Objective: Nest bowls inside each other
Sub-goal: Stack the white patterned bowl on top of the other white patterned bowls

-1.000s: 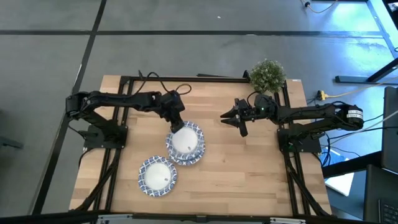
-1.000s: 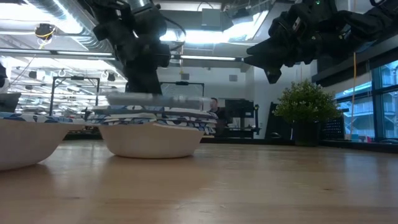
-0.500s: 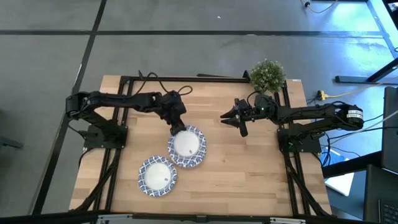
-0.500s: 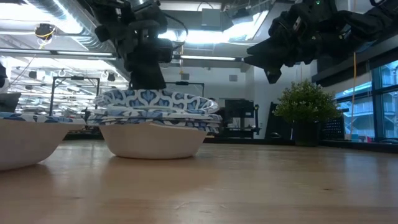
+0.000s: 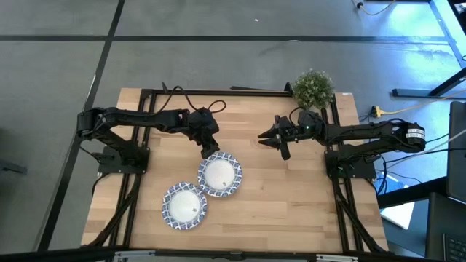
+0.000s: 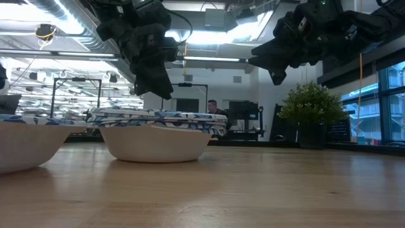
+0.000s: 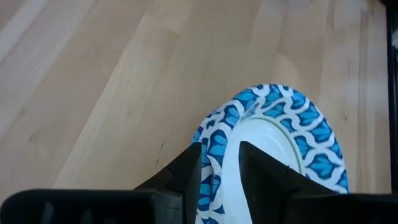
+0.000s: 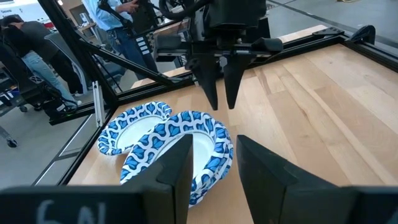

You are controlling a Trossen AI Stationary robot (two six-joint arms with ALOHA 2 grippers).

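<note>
A nested stack of blue-and-white bowls (image 5: 220,175) rests on its base near the table's middle, level in the low view (image 6: 157,130). A second bowl or stack (image 5: 184,206) sits just nearer and to its left, also in the low view (image 6: 25,142). My left gripper (image 5: 209,148) hangs open, fingers pointing down, just above the stack's far-left rim (image 7: 214,134) and clear of it (image 6: 161,92). My right gripper (image 5: 271,140) waits open in the air right of the table's middle (image 8: 214,138).
A small green potted plant (image 5: 313,87) stands at the far right corner, behind the right arm (image 6: 310,107). Bare wood lies on the near right of the table (image 5: 291,204). People and desks show in the room beyond.
The left gripper barely moved, staying just above the middle stack while a tilted bowl settled onto it. The bowl, first lifted and tipped, then leaning on the stack, now lies level inside it.
</note>
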